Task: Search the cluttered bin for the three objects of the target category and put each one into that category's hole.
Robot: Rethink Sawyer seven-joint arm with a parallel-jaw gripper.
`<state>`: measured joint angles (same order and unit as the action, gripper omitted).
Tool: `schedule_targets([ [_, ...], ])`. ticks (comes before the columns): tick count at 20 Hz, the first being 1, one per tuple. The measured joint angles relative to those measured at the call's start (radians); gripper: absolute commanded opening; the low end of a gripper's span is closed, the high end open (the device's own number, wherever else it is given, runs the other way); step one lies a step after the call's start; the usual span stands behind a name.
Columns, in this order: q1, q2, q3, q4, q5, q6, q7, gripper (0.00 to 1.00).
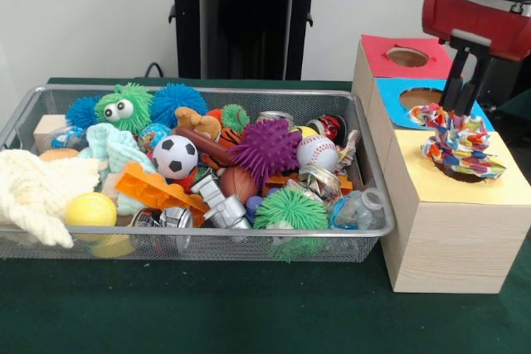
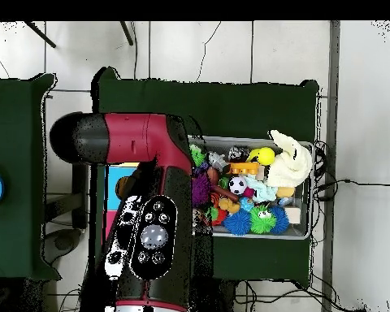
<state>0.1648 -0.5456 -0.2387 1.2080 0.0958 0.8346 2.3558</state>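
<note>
Front view: gripper [image 1: 459,104] fingers looked closed, just above colourful cloth toy [image 1: 458,145] sitting half in the yellow hole [image 1: 461,173]. Risk: bunched fabric snags the rim, never drops.

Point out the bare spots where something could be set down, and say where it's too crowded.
Free: the green table in front of the wire bin and wooden box, and the box's yellow top near its front edge. Crowded: the bin is heaped throughout, and the gripper hangs over the colorful fabric piece sitting in the yellow hole.
</note>
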Motion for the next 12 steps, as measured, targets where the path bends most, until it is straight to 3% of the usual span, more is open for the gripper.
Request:
schedule_targets([
  [12, 0.001, 0.011, 0.0, -0.015, 0.0, 0.0, 0.0, 0.0],
])
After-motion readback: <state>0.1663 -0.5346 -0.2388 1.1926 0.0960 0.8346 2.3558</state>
